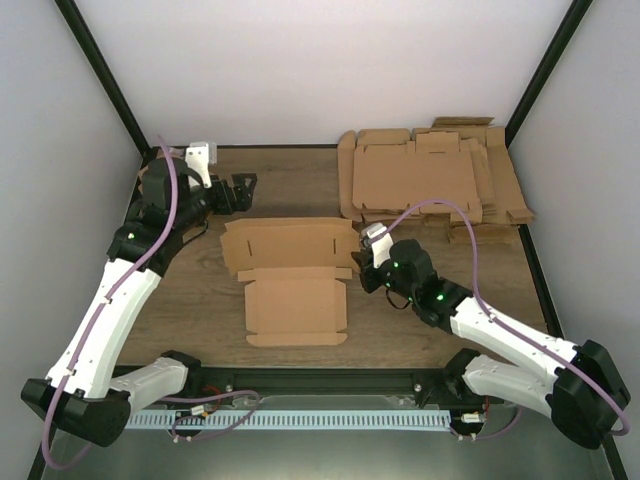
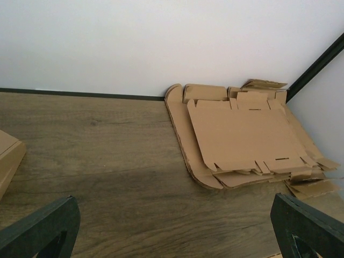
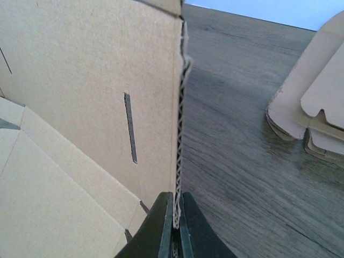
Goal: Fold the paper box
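Observation:
The paper box lies mostly flat in the middle of the table, a brown creased sheet with tabbed flaps. My right gripper is shut on its right side flap, which stands upright. In the right wrist view the flap's corrugated edge runs straight up from between my black fingers, with a slot in the panel to the left. My left gripper is open and empty, above the table behind the box's far left corner. In the left wrist view only its fingertips show, wide apart at the bottom corners.
A thick pile of tabbed cardboard sheets lies at the back right; it also shows in the left wrist view and the right wrist view. A brown box corner shows at the left. White walls enclose the table.

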Robot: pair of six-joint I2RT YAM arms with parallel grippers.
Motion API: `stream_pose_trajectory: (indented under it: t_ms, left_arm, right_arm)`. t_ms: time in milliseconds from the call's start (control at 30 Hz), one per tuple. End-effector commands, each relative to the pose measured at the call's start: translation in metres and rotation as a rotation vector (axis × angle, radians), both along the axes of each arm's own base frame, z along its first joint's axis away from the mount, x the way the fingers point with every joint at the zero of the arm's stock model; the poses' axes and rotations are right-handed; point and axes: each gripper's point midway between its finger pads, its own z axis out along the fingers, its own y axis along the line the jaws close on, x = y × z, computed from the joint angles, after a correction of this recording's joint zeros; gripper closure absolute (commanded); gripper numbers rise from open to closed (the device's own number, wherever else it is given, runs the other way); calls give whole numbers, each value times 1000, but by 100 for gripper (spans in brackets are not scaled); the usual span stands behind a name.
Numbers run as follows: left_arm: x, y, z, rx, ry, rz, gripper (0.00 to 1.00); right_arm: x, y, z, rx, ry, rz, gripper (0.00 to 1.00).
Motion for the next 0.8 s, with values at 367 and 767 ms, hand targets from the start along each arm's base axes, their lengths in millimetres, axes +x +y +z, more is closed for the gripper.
stream_pose_trajectory:
  t_ms: [367, 767]
  left_arm:
    - [6, -6, -10, -2, 23, -23, 0]
    - [35, 8, -44, -22, 172, -111, 0]
  right_arm:
    - [-8, 11, 13, 51, -70, 80, 99]
    - [3, 29, 5, 18, -166, 123, 99]
